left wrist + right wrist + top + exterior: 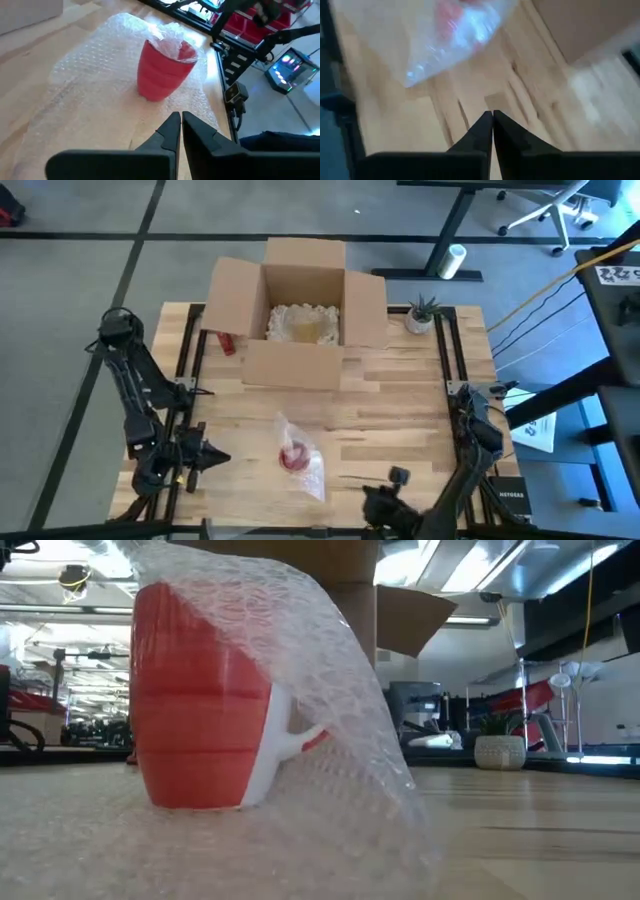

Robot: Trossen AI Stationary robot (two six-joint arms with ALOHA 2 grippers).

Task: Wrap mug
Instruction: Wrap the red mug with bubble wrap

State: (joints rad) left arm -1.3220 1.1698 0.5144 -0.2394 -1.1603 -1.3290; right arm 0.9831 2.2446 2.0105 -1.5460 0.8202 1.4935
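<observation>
From above you see only a red blot under clear film: the mug (294, 455) on the bubble wrap (305, 462), near the front middle of the wooden bench (400, 410). The low view gives you its shape instead: upright, ribbed red wall, white handle, with the dimpled sheet draped over its top and down the handle side. Your left gripper (180, 131), at the bench's front left, fingers pressed together, looks at the mug from just beside the sheet; here the film sits crumpled in the mug's mouth. Your right gripper (491, 126), fingers together too, hovers at the front right over bare planks, its picture smeared, so the wrap there is only a pale blur. The open cardboard box (298, 320) at the back holds pale padding; a small potted plant (421, 313) stands beside it.
</observation>
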